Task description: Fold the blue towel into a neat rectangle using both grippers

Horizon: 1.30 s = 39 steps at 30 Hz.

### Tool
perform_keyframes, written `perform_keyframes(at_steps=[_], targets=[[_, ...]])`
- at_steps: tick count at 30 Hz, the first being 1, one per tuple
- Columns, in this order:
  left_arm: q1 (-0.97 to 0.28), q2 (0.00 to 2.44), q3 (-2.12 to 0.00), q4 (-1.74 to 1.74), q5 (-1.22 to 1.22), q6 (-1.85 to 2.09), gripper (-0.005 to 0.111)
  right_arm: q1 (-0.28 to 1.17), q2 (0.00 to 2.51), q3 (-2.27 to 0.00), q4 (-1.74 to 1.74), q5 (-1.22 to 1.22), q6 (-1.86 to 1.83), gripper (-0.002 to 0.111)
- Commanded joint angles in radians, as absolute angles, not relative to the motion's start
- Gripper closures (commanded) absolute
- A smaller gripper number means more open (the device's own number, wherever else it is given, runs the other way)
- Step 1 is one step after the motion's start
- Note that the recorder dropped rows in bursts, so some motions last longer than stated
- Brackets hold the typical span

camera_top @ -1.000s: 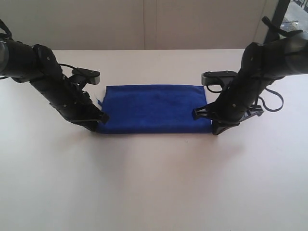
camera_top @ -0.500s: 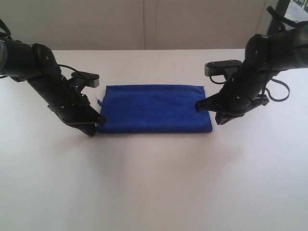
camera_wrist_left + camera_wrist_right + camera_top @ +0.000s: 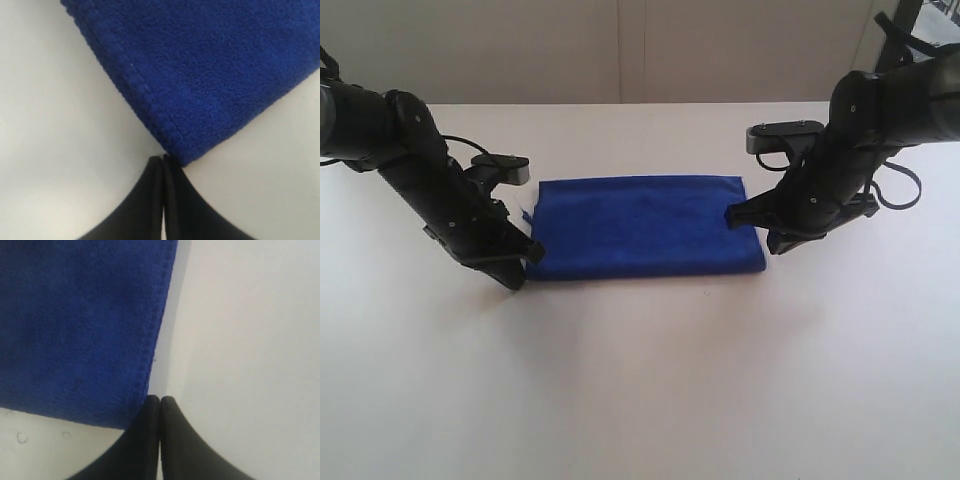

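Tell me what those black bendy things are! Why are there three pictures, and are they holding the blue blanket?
Those are two robot arms, a left arm and a right arm, seen by a camera that stands off the arms and sees the whole scene. On the white table between them lies a blue towel, flat, in a neat rectangle. The other two pictures come from little cameras on the arms' wrists, looking past the pinchers. The left gripper is pinched shut at one towel corner, and the right gripper is shut beside another corner. No cloth shows pinched in the right one, so only the left one is holding the towel.
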<state>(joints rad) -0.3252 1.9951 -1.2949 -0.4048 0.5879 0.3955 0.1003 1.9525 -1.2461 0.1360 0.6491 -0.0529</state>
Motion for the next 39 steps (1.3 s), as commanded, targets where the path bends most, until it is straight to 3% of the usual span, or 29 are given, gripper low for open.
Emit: perform_keyframes(at_steps=[1,39], targets=[[-0.322,1.986,-1.286,-0.426,0.614,0.422,0.107,0.099,1.944,-1.244,0.13,0.64,-0.048,0.108],[-0.322,1.986,-1.286,-0.27,0.569,0.328,0.107,0.099,2.003,-1.243,0.162,0.658,-0.058,0.108]])
